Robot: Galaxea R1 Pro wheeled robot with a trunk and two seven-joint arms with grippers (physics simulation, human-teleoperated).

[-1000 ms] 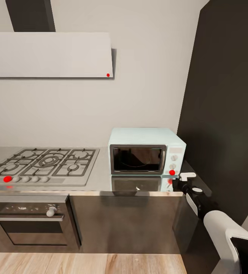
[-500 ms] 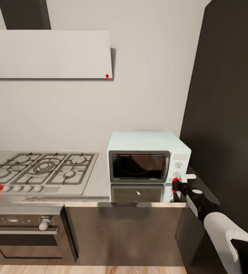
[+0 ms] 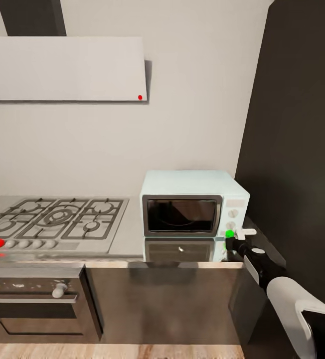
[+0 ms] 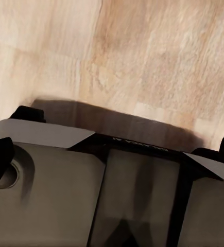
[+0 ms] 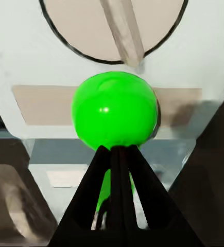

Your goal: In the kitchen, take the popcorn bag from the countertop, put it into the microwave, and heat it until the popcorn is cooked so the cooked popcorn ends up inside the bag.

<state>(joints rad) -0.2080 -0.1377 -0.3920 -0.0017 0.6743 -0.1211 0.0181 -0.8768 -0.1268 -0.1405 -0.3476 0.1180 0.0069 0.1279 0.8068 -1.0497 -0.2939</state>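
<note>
Sitting door-closed at the countertop [image 3: 127, 239] end beside the gas hob [image 3: 58, 219], microwave [image 3: 192, 204] showing its light [image 5: 115, 110] glowing green, right gripper [image 3: 231, 243] pressing closed fingertips [image 5: 119, 154] against it, evidently starting heating; popcorn bag unconfirmable.

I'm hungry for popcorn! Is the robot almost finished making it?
It looks well along. The microwave has its door shut, and its little light glows green, with the right gripper pressed together at it, so heating seems started. I can't see the bag through the dark glass. What's left is probably just waiting for the popping.
</note>
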